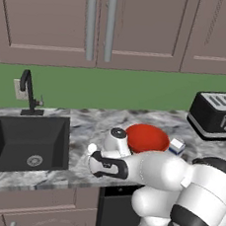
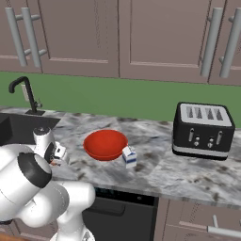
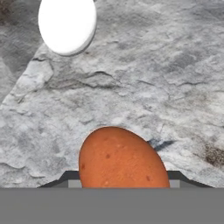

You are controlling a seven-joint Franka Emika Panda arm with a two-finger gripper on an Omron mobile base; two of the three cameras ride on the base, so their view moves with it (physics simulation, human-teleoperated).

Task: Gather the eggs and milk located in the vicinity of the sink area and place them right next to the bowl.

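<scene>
An orange-brown egg (image 3: pixel 123 161) lies on the marbled counter, low in the hand view. My gripper (image 3: pixel 124 183) is shut on it, one dark fingertip (image 3: pixel 72 180) against each side. The white egg (image 3: pixel 67 25) rests apart from it at the top left of that view. In the right base view my gripper (image 2: pixel 58 157) hangs low over the counter, between the sink (image 2: pixel 5 128) and the red bowl (image 2: pixel 105 143). The milk (image 2: pixel 129 156) stands upright right beside the bowl's right side. From the left base view, the bowl (image 1: pixel 149 138) and milk (image 1: pixel 177 145) sit behind my arm.
The black sink basin (image 1: pixel 22 142) with its angular faucet (image 1: pixel 30 93) is left of the arm. A black toaster (image 2: pixel 202 129) stands on the counter at the right. Closed wall cabinets hang above, and the counter's front edge runs just below the gripper.
</scene>
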